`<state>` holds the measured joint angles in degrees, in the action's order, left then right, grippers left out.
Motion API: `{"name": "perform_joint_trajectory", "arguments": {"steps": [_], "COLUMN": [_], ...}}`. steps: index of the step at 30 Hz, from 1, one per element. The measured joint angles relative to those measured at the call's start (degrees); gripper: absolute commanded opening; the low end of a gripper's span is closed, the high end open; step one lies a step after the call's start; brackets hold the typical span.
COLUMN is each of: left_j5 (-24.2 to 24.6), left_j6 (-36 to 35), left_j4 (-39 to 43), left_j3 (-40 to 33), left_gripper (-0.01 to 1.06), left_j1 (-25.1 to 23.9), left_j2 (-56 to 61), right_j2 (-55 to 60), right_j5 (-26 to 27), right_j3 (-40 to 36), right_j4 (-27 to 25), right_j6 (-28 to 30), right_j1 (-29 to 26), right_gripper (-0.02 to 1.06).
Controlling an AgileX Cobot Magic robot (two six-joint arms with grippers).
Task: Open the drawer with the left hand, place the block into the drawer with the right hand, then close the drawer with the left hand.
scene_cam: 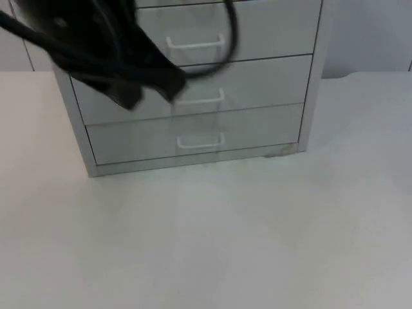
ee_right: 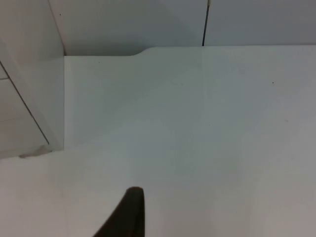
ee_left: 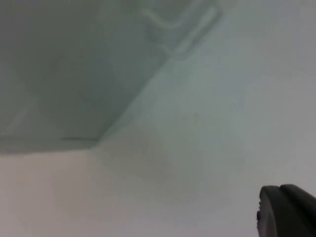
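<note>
left gripper [scene_cam: 151,90] at upper left, before the closed drawer cabinet [scene_cam: 193,129]; jaw opening can't be told. line it squarely on the middle handle [scene_cam: 199,98] first.

From my seat the drawer cabinet [scene_cam: 193,129] looks like painted sheet metal, pale grey with a smooth satin face. Its three drawer handles [scene_cam: 200,140] read as thin white bars, probably plastic or coated wire, slightly glossy. The worktop [scene_cam: 212,238] is white, smooth and matt, with a soft sheen at 6 o'clock of the cabinet. The left pincer [scene_cam: 151,90] is matt black, plastic by the look. The partition wall [ee_right: 148,22] is flat matt grey.
</note>
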<state>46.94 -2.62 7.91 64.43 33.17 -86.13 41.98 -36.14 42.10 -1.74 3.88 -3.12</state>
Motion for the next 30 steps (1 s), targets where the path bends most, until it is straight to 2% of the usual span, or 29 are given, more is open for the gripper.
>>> {"name": "perform_joint_trajectory", "arguments": {"steps": [4,5,9,10,14,19,23,26,30], "left_j5": [1.90,1.90,3.53,3.53,5.58,8.64,10.06,9.50,6.50], "left_j6": [1.01,1.01,1.25,1.25,1.36,2.13,2.62,2.62,1.70], "left_j4": [-1.91,-1.91,-3.11,-3.11,-3.24,-3.37,-3.37,-3.37,-3.37], "left_j3": [0.00,0.00,0.00,0.00,0.00,0.00,-0.28,-1.87,-8.98], "left_gripper": [0.00,0.00,0.00,0.00,0.00,0.00,0.00,0.00,0.00], "left_j1": [-8.18,-8.18,-14.78,-14.78,-19.71,-23.82,-25.22,-25.58,-25.58], "left_j2": [6.84,6.84,14.43,14.43,21.08,26.58,29.92,32.51,38.73], "right_j2": [0.00,0.00,0.00,0.00,0.00,0.00,0.00,0.00,0.00], "right_j5": [0.00,0.00,0.00,0.00,0.00,0.00,-0.11,-0.11,-0.11], "right_j3": [0.00,0.00,0.00,0.00,0.00,0.00,0.00,0.00,0.00], "right_j4": [-0.11,-0.11,-0.11,-0.11,-0.22,-0.22,-0.22,-0.22,-1.14], "right_j6": [0.00,0.00,0.00,0.00,0.00,0.00,0.00,0.00,0.00], "right_j1": [0.00,0.00,0.00,0.00,0.00,0.00,0.00,0.00,0.00], "right_gripper": [1.05,1.05,1.05,1.05,1.05,1.05,1.05,1.05,1.05]}}
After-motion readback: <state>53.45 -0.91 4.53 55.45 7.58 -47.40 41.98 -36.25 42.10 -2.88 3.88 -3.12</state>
